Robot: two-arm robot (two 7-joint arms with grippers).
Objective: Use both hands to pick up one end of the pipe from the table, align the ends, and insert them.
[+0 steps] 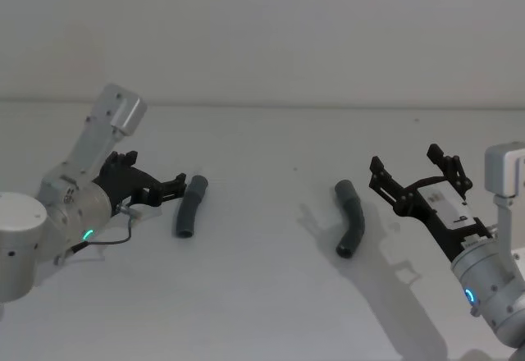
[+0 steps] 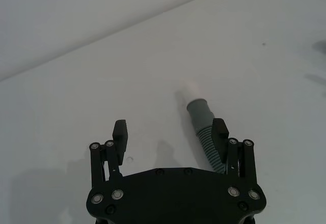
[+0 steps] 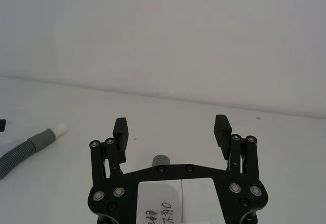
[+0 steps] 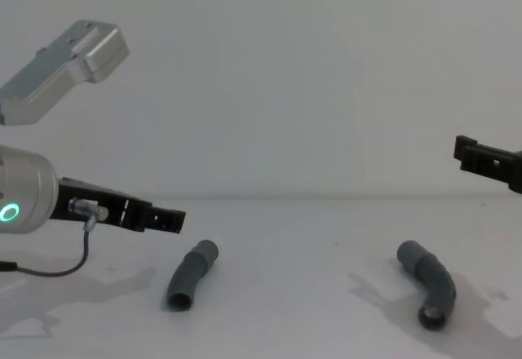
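Observation:
Two dark grey pipe pieces lie apart on the white table (image 1: 262, 303). The left pipe piece (image 1: 191, 205) (image 4: 192, 275) ends in a grey neck. My left gripper (image 1: 156, 176) (image 2: 170, 130) hovers open just to its left, one finger (image 2: 220, 132) over the ribbed body of the left pipe piece (image 2: 202, 119). The bent right pipe piece (image 1: 351, 217) (image 4: 428, 281) lies left of my open right gripper (image 1: 404, 158) (image 3: 171, 127), which hangs above the table. Its grey collar end (image 3: 162, 160) peeks out under that gripper's palm.
The table's far edge meets a plain pale wall (image 1: 262, 33). In the right wrist view the left pipe piece (image 3: 28, 146) lies far off to one side. A thin cable (image 1: 111, 238) loops under my left wrist.

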